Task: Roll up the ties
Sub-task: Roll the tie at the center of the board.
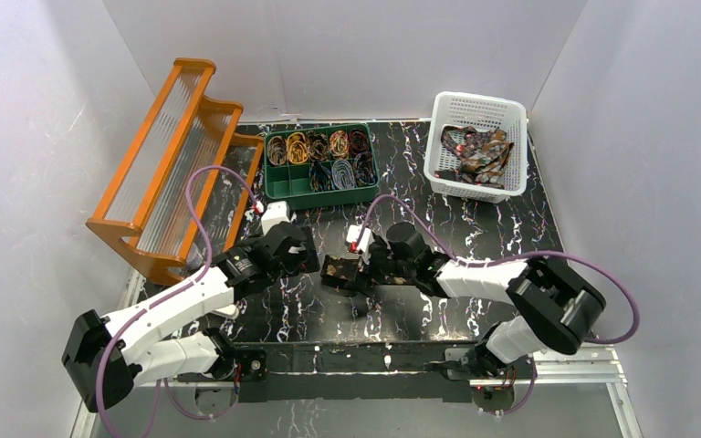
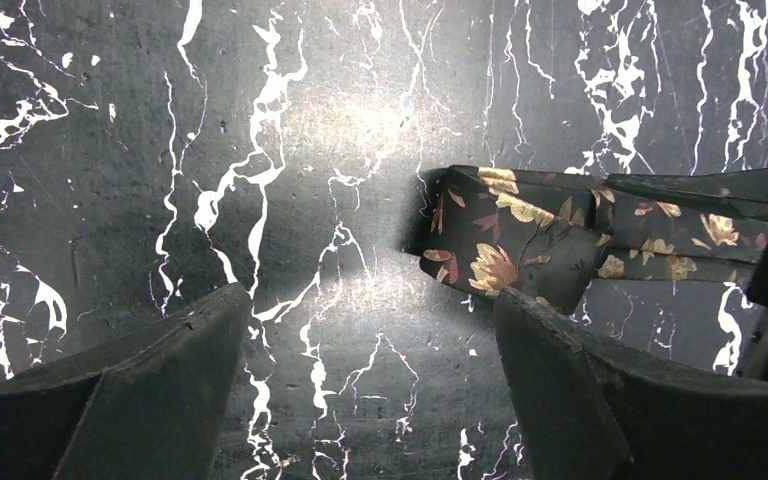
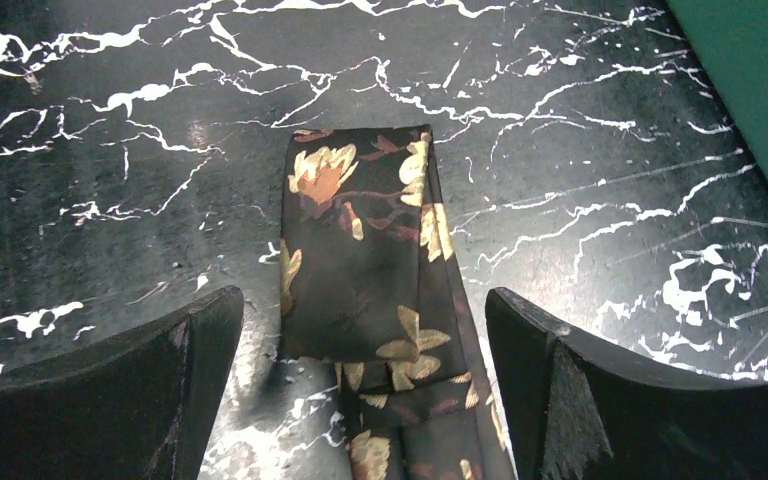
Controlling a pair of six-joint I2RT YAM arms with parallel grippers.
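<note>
So here's where we're at: one tie (image 1: 342, 272) is lying flat on the black marble table (image 1: 475, 228), on the near side of the green tray (image 1: 285, 187), toward the arm bases. It's dark with tan and gold flowers, and the end we can see is folded over on itself, not coiled. The right gripper (image 1: 365, 269) sits directly over it. In the right wrist view the tie (image 3: 360, 270) runs up between the two fingers, and the right gripper (image 3: 360, 310) has its jaws spread wide on either side of the fabric, not pinching it. The tray's wall (image 3: 760, 80) peeks in at that view's top right corner. The left gripper (image 1: 313, 260) is also on the near side of the tray, just left of the tie. Its wrist view shows the left gripper (image 2: 370, 310) with jaws spread wide over bare marble, while the folded end of the tie (image 2: 520, 240) lies just beyond its right finger (image 2: 580, 390). Inside the tray we count a bunch of rolled ties (image 1: 319, 146) sitting in the compartments. To the tray's right is a white basket (image 1: 479, 100) with loose ties (image 1: 479, 155) heaped in it. To the tray's left is an orange rack (image 1: 173, 164).
</note>
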